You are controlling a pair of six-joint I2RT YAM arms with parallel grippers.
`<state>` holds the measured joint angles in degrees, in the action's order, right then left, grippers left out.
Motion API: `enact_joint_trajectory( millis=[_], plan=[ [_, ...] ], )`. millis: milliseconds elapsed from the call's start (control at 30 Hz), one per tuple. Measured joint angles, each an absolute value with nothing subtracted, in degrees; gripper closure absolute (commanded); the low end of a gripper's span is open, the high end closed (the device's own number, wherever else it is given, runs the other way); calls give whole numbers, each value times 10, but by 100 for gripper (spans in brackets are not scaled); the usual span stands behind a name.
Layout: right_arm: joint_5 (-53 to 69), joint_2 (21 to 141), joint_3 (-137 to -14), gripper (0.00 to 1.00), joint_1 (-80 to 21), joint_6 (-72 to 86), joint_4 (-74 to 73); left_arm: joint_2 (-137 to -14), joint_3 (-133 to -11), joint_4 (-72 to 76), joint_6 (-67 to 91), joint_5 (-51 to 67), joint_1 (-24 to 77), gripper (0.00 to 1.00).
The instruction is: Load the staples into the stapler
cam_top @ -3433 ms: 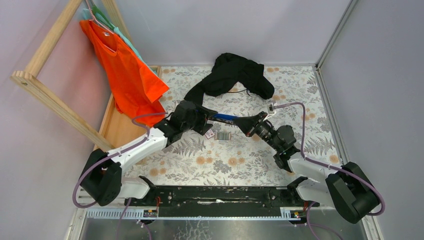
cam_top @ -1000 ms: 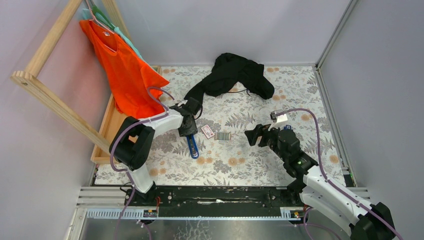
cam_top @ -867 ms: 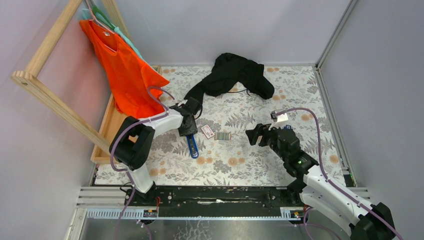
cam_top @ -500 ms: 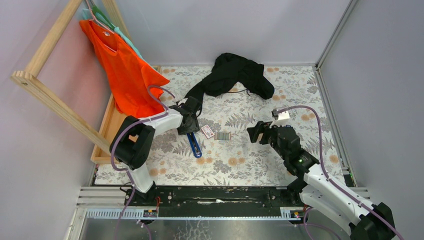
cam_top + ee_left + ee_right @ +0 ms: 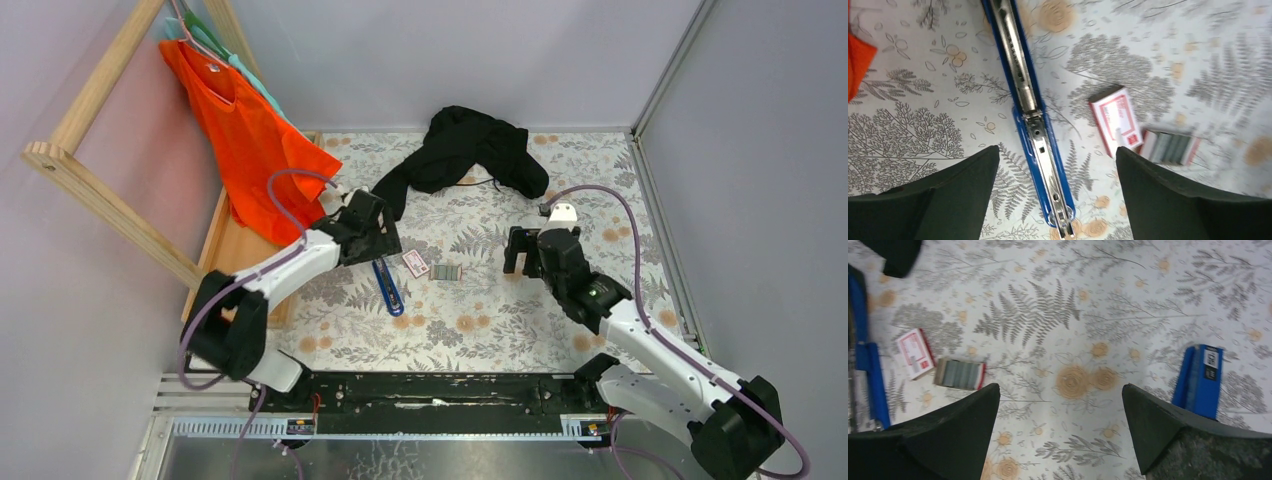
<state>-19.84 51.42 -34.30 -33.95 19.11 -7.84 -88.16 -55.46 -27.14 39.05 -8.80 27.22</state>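
The blue stapler (image 5: 387,287) lies unfolded flat on the floral table, its metal channel facing up (image 5: 1034,125). Just right of it sit the staples: a white-and-red box (image 5: 416,263) (image 5: 1116,120) and a grey tray of strips (image 5: 447,272) (image 5: 1170,147). My left gripper (image 5: 376,238) (image 5: 1057,150) hovers open above the stapler's hinge end and holds nothing. Further right, my right gripper (image 5: 518,256) (image 5: 1060,387) is open over bare table. In the right wrist view the box (image 5: 915,352), the tray (image 5: 960,374) and the stapler (image 5: 870,385) lie to its left.
A second blue block with a label (image 5: 1200,380) lies right of my right gripper. A black cloth (image 5: 470,150) is heaped at the back. An orange shirt (image 5: 265,150) hangs on a wooden rack (image 5: 110,190) at the left.
My left gripper has opened and moved back off the stapler, which stays flat on the table. The right gripper opened wider and shifted to the right.
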Motion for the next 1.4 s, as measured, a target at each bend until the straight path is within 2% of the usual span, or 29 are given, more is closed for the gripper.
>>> enact_joint_trajectory(
  millis=[100,233,400,667,967,1100,1300,1400],
  plan=[
    [-214,535,-361,1,-320,200,-120,-816,-538,-251,383,-77,272,0],
    [-209,557,-371,1,-237,223,-171,-741,-490,-206,373,-54,272,0],
    [-212,566,-374,1,-180,241,-212,-671,-400,-120,357,-21,272,0],
    [-207,625,-376,2,-118,249,-243,-646,-311,3,321,18,272,0],
    [-187,686,-376,22,-97,258,-255,-643,-297,54,294,52,272,0],
    [-170,700,-376,40,-95,258,-260,-638,-296,67,289,61,272,0],
    [-149,711,-376,57,-93,258,-265,-637,-294,74,288,80,272,0],
    [-134,713,-376,72,-93,256,-265,-633,-291,78,288,91,272,0]
  ],
)
